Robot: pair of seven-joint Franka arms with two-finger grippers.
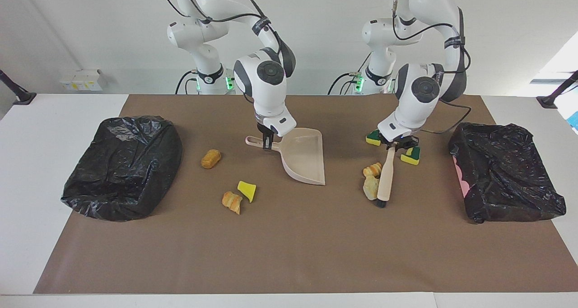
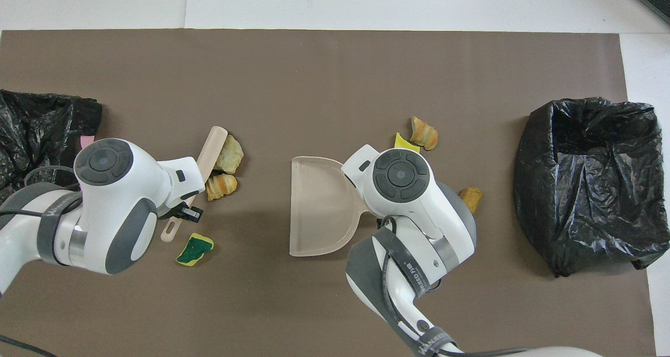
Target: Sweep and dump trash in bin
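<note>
Left end effector (image 1: pixel 396 146) is gripping the brush (image 1: pixel 384 178), pushing two scraps (image 1: pixel 371 178) toward the dustpan (image 1: pixel 306 160) that the right end effector (image 1: pixel 268 144) is gripping; next, sweep them in.

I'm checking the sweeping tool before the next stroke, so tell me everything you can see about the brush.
The brush is a slim hand brush with a pale beige, plastic-looking back and handle and dark bristles showing at its tip. The left gripper is shut on its handle, the head pointing away from the robots, low on the brown mat. Its side lies against two scraps, a golden-brown bread-like piece and a beige chunk. The handle's end shows a hanging slot.
</note>
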